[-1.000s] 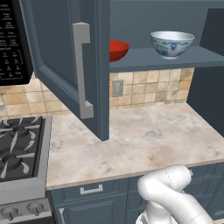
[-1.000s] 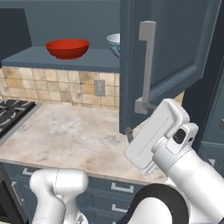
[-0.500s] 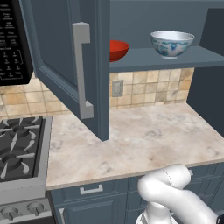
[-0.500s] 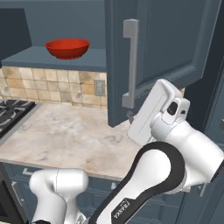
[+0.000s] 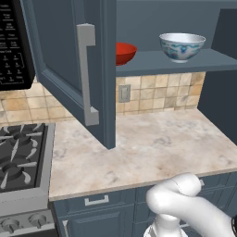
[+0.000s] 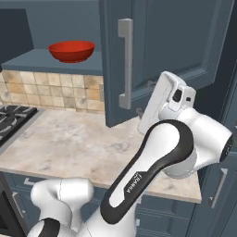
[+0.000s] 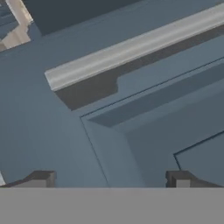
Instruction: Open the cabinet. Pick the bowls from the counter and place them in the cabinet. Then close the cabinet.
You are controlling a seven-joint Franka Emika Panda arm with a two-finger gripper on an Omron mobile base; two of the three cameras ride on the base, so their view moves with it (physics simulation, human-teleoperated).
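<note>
Cabinet (image 5: 69,51): on the wall above the surface (image 5: 152,148), both doors swung out. In the left base view the left door juts forward at about 10 o'clock; in the right base view the right door (image 6: 152,55) stands at 12 o'clock, right in front of the arm.
Bowls: two, counted. The red bowl (image 6: 71,51) and the white bowl (image 5: 182,46) both sit on the inner shelf (image 5: 185,62), well apart, red towards the left, white towards the right.
Stage: my reading is that stowing is done and only the closing is left.
Hand (image 7: 109,179): fingers spread wide and holding nothing. It faces the outer panel of the right door, close to it, with the handle (image 7: 131,46) crossing the hand view from 9 to 2 o'clock. I cannot tell whether the tips touch the panel.
Doors, handling: stiff flat slabs on hinges, likely to swing easily under a steady push. The painted face looks smooth, so a glancing contact could slide.
Where to take hold: the long silver bar offers a firm grip; a flat push on the panel near the handle edge, far from the hinge, should need least effort.
Handles: two bars, one per door.
Bowls, handling: glazed, rigid, probably breakable. They look far enough inside to be missed by the doors.
Risk: the left door is open too and needs its own closing.
</note>
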